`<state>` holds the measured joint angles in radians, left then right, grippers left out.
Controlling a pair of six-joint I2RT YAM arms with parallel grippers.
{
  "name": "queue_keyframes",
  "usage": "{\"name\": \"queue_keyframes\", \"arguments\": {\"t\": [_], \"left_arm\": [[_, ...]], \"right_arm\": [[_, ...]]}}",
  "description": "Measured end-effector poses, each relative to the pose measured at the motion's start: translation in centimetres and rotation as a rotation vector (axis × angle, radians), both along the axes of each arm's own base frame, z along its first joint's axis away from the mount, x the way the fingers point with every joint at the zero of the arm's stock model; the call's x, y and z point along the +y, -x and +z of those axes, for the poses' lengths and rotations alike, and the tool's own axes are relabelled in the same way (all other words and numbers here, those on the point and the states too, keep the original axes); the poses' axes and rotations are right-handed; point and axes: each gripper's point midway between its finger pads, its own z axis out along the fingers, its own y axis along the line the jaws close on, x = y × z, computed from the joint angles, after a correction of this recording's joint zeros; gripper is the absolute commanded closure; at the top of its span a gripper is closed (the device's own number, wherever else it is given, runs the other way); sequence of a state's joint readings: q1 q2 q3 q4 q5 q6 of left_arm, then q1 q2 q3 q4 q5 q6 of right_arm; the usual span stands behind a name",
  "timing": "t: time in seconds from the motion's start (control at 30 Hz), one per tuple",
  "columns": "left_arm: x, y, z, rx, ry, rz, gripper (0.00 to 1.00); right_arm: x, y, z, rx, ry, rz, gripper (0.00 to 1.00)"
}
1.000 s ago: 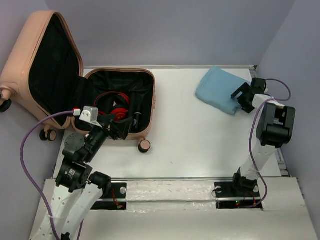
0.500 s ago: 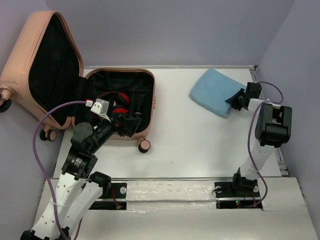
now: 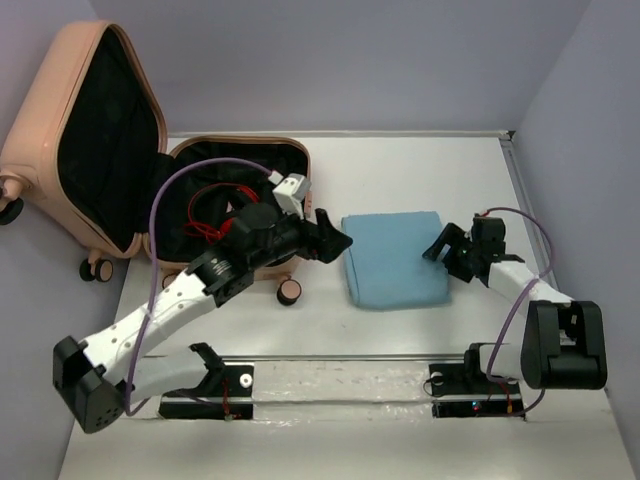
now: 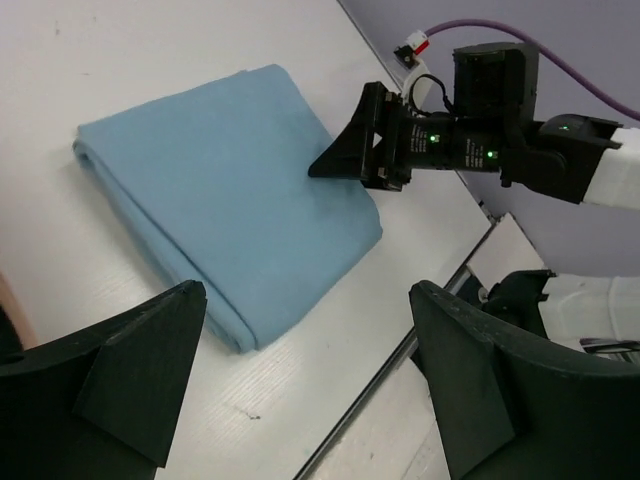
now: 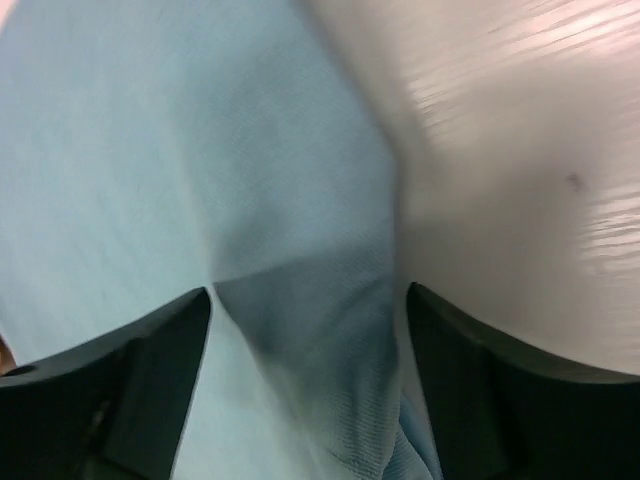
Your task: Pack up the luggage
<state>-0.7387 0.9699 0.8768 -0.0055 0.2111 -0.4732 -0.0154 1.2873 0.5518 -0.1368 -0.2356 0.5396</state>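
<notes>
The peach-pink luggage [image 3: 40, 120] lies open at the left, its lid leaning on the wall and its black-lined base on the table. A folded light-blue towel [image 3: 393, 260] lies mid-table; it also shows in the left wrist view [image 4: 220, 190]. My left gripper [image 3: 335, 240] is open and empty, just left of the towel, above the table [image 4: 305, 300]. My right gripper [image 3: 440, 248] is at the towel's right edge. Its fingers stand wide apart with bunched towel fabric [image 5: 300, 330] between them.
Red headphones with a cable [image 3: 215, 205] and dark items lie inside the luggage base. A luggage wheel [image 3: 289, 291] sits beside the left arm. A metal rail [image 3: 340, 358] runs along the table's near edge. Walls close in at the back and right.
The towel has slid from the back right corner to mid-table with my right gripper. My left arm has swung out of the luggage rightward to the towel's left edge.
</notes>
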Motion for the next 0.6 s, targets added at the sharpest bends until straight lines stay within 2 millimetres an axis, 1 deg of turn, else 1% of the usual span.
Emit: {"name": "queue_keyframes", "arguments": {"t": [0.07, 0.1, 0.17, 0.2, 0.23, 0.27, 0.3, 0.33, 0.4, 0.43, 0.47, 0.5, 0.53, 0.57, 0.6], "left_arm": [[-2.0, -0.6, -0.5, 0.010, -0.028, -0.001, 0.04], [-3.1, -1.3, -1.6, 0.028, -0.063, 0.013, 0.04], [-4.5, -2.7, -3.6, 0.056, -0.122, 0.048, 0.04], [-4.7, -3.2, -4.4, 0.067, -0.144, 0.061, 0.04], [-5.3, -3.8, -6.4, 0.093, -0.194, 0.078, 0.04], [-5.4, -4.1, -7.4, 0.105, -0.218, 0.089, 0.04], [-5.4, -4.3, -8.9, 0.122, -0.257, 0.102, 0.04], [-5.4, -4.3, -10.0, 0.135, -0.289, 0.115, 0.04], [-5.5, -3.9, -11.1, 0.143, -0.327, 0.120, 0.04], [-5.6, -3.6, -11.3, 0.141, -0.340, 0.122, 0.04], [-5.7, -3.2, -11.5, 0.139, -0.349, 0.121, 0.04], [-5.7, -3.0, -11.6, 0.138, -0.353, 0.123, 0.04], [-5.8, -2.6, -11.9, 0.140, -0.355, 0.125, 0.04], [-5.7, -2.3, -12.3, 0.147, -0.360, 0.126, 0.03], [-5.4, -1.8, -13.1, 0.163, -0.368, 0.133, 0.01]], "right_arm": [[-0.9, -0.1, 0.1, 0.000, 0.017, -0.036, 0.05], [-1.2, -0.2, 0.1, -0.001, 0.022, -0.044, 0.05], [-1.4, -0.6, -0.1, 0.011, 0.023, -0.047, 0.04], [-1.4, -0.9, -0.1, 0.011, 0.022, -0.042, 0.04], [-1.2, -1.3, -0.1, 0.006, 0.017, -0.031, 0.05], [-1.1, -1.4, -0.1, 0.005, 0.011, -0.023, 0.07], [-0.8, -1.6, 0.0, -0.001, 0.001, -0.013, 0.09], [-0.5, -1.8, 0.1, -0.009, -0.015, 0.004, 0.14], [0.1, -1.8, 0.1, -0.012, -0.040, 0.030, 0.21], [0.3, -1.7, 0.0, -0.007, -0.051, 0.038, 0.43], [0.5, -1.7, 0.0, -0.005, -0.060, 0.045, 0.54], [0.6, -1.6, -0.1, -0.002, -0.065, 0.051, 0.70], [0.7, -1.6, -0.3, 0.003, -0.067, 0.051, 0.79], [0.6, -1.5, -0.4, 0.009, -0.070, 0.046, 0.84], [0.6, -1.5, -0.5, 0.012, -0.070, 0.038, 0.87]]}}
